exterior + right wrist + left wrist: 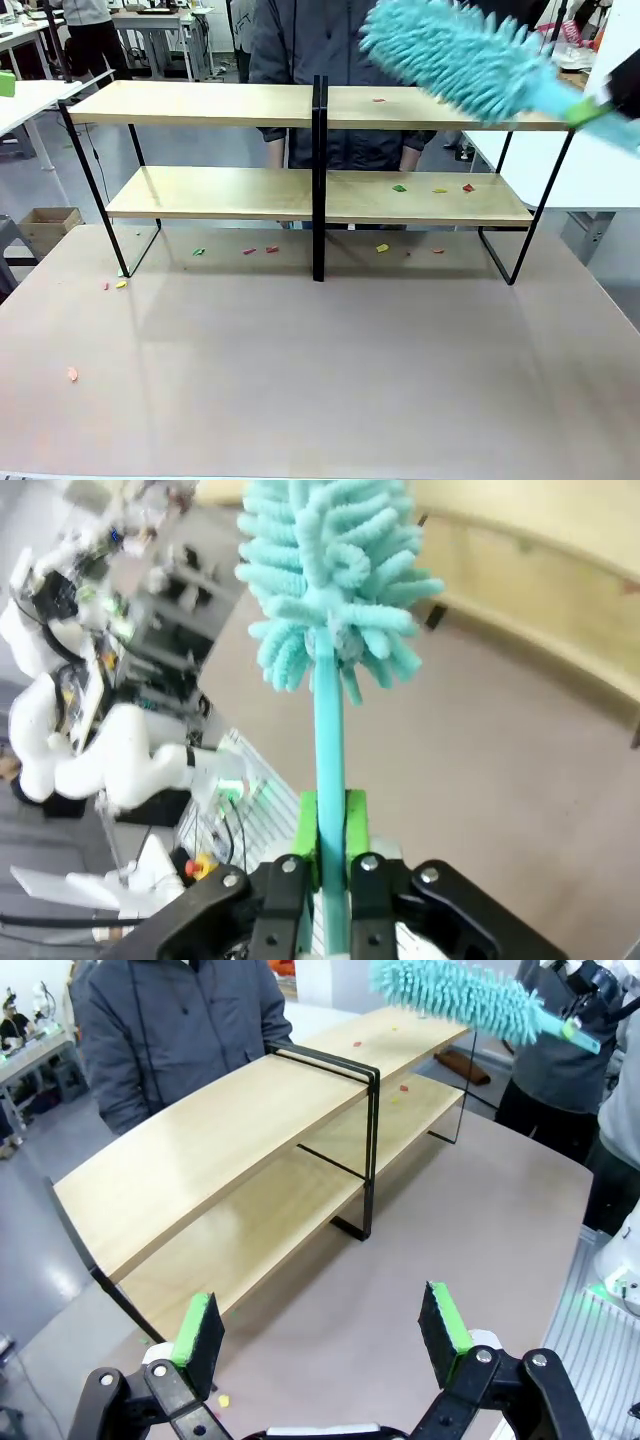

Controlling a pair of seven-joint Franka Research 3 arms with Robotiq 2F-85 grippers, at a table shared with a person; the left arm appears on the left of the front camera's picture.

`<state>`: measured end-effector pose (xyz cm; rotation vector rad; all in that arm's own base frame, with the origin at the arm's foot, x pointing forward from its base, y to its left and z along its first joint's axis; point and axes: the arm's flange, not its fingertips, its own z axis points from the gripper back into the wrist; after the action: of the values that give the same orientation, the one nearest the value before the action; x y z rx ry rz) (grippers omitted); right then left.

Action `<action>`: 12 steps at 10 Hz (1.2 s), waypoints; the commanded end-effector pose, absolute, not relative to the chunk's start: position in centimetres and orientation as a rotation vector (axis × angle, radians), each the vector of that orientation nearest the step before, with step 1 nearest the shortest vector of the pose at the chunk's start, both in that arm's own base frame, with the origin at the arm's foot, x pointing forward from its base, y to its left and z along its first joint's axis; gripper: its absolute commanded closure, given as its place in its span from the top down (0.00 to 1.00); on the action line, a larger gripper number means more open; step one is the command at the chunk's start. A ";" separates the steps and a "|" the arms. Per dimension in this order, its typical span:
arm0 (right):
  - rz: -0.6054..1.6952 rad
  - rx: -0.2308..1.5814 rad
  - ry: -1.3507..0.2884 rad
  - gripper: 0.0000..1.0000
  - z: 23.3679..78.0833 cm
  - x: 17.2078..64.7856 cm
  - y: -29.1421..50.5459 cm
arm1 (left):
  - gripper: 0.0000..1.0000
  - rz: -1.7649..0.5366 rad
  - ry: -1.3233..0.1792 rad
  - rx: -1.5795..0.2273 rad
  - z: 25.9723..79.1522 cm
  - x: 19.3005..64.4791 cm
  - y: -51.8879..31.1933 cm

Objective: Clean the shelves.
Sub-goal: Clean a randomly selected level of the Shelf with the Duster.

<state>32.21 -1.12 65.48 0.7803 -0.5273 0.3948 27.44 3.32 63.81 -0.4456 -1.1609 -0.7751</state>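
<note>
Shelves: a wide two-tier rack of long light-wood boards on a thin black metal frame [200,103] is standing across the far half of the grey-brown desk [320,380], with a central black upright dividing each board.
Boards: the left halves are lying bare. Small coloured scraps [439,189] are dotting the right halves, one red on top, then green, yellow and red below.
Desk: more scraps are lying under and in front of the rack.
Right jaws: are clamping the handle of a fluffy turquoise chenille duster [460,55], whose head is hanging over the top board's right half.
Left jaws: are standing wide apart, holding nothing, above the desk near the rack's left end.
Person: someone in a dark grey jacket [300,40] is standing just behind the rack.
</note>
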 end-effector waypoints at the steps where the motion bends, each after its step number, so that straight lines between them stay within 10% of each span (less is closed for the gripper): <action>1: 0.380 0.852 -0.617 0.12 68.1 32.0 -4.0 | 1.00 -0.784 -1.163 -0.452 63.6 27.5 3.3; 12: 0.343 0.849 -0.631 0.12 70.9 32.6 -6.1 | 1.00 -0.784 -1.163 -0.452 63.6 27.5 3.3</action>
<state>32.78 -6.16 70.71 0.8387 -0.6160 0.3269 27.44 3.32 63.80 -0.4457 -1.1607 -0.7752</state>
